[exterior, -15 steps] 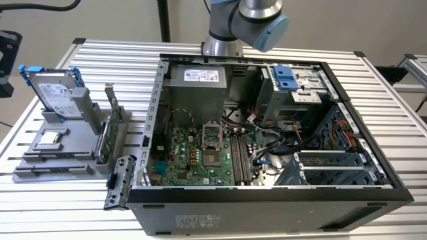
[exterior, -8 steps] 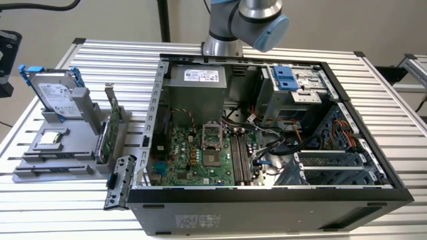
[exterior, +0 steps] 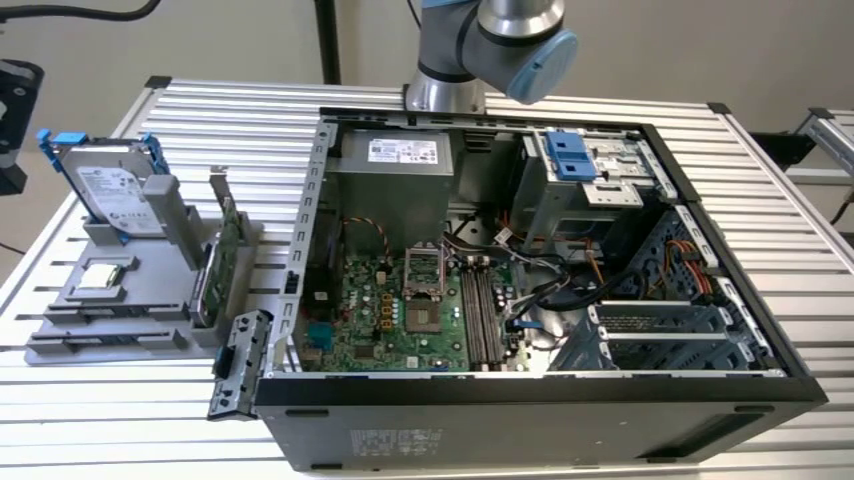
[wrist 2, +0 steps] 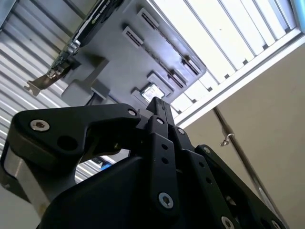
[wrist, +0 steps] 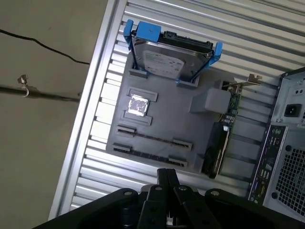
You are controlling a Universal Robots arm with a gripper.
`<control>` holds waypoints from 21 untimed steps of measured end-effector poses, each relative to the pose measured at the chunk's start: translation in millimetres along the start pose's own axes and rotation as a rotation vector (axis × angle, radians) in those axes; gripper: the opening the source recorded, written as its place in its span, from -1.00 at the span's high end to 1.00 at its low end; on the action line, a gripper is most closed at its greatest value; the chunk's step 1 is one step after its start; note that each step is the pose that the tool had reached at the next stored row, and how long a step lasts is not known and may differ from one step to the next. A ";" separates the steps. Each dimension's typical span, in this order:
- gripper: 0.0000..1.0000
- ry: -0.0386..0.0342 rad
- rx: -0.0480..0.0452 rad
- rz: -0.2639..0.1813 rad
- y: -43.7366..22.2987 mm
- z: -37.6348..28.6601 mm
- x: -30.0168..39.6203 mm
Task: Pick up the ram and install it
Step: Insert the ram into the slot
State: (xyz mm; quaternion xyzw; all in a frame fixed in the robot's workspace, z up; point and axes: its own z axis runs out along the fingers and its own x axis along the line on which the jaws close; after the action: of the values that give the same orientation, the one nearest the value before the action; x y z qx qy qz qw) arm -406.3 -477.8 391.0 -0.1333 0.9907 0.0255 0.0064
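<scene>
Gripper (wrist: 167,171), fingers closed tip to tip on nothing, facing grey parts tray (exterior: 140,268) at the exterior view's left.

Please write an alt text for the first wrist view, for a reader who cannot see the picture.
The robot's black gripper, fingers shut, points toward a gray parts tray on a slatted metal table. The tray holds a silver hard drive with blue rails, a small square chip and a green card on its edge, and has two long narrow slots.

The ram (wrist: 153,137) — a thin dark stick — stands edge-up near the first wrist view's centre. Its faces are hidden.
</scene>
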 end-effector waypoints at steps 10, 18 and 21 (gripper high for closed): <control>1.00 0.0031 -0.0012 -0.063 0.0 0.0 0.0; 1.00 0.0056 -0.0021 -0.113 -0.1 -0.1 -0.1; 1.00 0.0065 -0.0026 -0.133 0.0 0.0 -0.1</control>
State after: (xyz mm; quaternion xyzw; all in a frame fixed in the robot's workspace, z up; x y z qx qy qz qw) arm -406.2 -477.8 391.1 -0.1988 0.9797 0.0258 0.0047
